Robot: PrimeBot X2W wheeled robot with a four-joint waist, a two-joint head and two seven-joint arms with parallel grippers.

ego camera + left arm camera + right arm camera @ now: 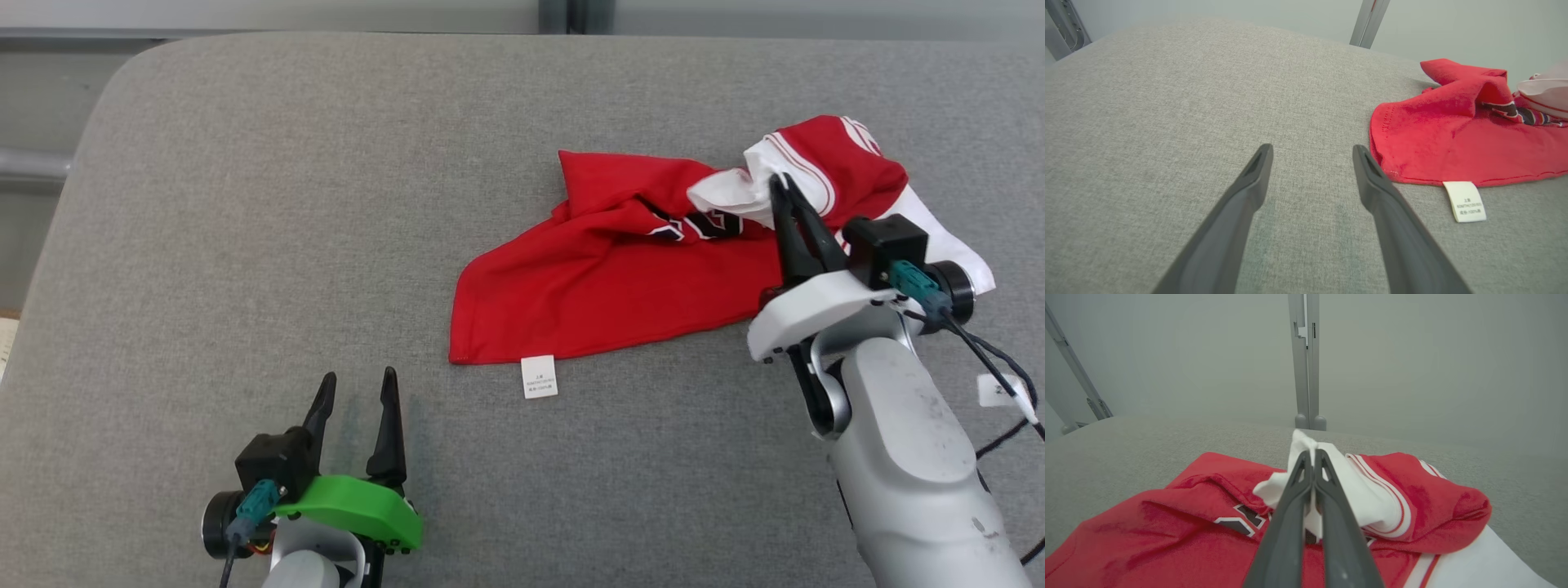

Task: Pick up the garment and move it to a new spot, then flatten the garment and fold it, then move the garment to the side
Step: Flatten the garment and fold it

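Nearest me, low on the left, the left jaws stood wide apart, their two dark fingers (388, 425) (1249, 192) hovering over bare grey worktop (245, 204) with nothing between them. Just beyond and to their right lay a small white label (540, 376) (1466, 201), flat on the grey cloth, hanging off the near hem of the shirt (588, 286) (1453, 139) (1167, 539). The shirt itself sprawled right of centre on the worktop: a broad red panel spread toward the left arm, rumpled and bunched further right, with dark lettering edged in white peeking out of the folds. Over on the right, the pale right forearm reached in above the shirt's right end, and the right jaws were pinched nearly together on a peak of white fabric, their fingers (796, 237) (1290, 522) gripping it so that it stood up above the rest. Behind that peak a red sleeve with white stripes humped up. Beyond the far edge a grey upright post (1306, 359) rose against a pale wall.
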